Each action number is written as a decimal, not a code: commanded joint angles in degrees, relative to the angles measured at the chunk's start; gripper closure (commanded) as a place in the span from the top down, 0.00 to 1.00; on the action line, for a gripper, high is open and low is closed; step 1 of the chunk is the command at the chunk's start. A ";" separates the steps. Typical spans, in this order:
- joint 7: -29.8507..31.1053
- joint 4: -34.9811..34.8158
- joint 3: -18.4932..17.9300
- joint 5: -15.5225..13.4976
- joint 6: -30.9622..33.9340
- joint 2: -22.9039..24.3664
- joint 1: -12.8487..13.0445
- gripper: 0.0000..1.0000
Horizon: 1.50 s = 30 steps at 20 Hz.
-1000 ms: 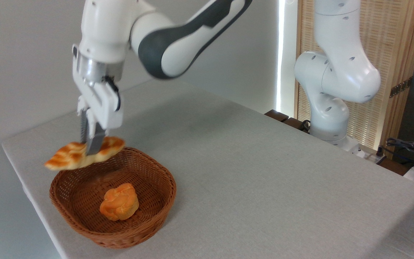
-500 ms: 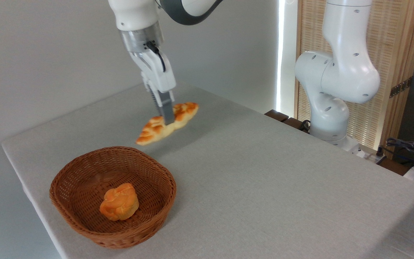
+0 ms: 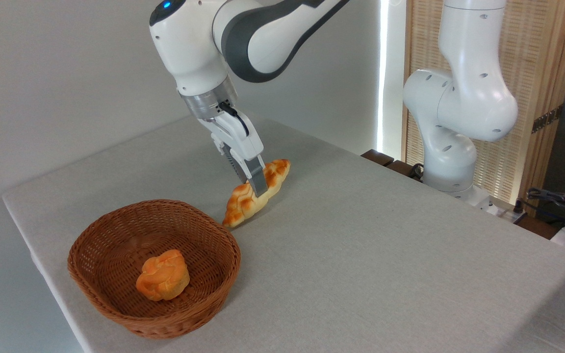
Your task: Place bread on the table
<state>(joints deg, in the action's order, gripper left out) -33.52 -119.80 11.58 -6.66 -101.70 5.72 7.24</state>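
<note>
bread (image 3: 256,192) moved lower, away from basket (image 3: 154,267) | fingers (image 3: 258,184) releasing it

Plain pale wall (image 3: 57,73), slatted wooden screen (image 3: 532,59) at right.

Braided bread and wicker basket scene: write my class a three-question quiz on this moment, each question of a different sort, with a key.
1. True or false: the braided bread lies inside the wicker basket.
2. What is the gripper releasing? A) the round bun B) the braided bread C) nothing
3. Fill in: the one item in the basket is the round ____.

Key
1. False. The bread is outside the basket, low over the grey table, its lower tip near the basket's far rim.
2. B. The fingers are opening across the loaf's middle.
3. bun.
</note>
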 commanded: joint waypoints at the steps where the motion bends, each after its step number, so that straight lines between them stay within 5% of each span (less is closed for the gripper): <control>1: 3.81 0.01 -0.60 0.77 -1.05 -0.18 0.85 1.00; 17: 2.76 0.79 -0.51 2.09 -0.96 -0.18 2.16 1.00; 21: 2.76 8.16 -0.86 2.26 -0.87 0.34 0.85 1.00; 23: 1.19 13.60 -2.96 2.26 -0.17 0.34 -1.17 1.00; 26: -5.58 20.64 -7.96 1.65 2.11 -0.44 -1.44 1.00; 30: -6.47 26.72 -11.66 2.26 5.89 -3.08 -1.70 1.00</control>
<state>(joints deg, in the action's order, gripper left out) -38.99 -98.61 2.07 -4.96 -98.93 5.92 5.26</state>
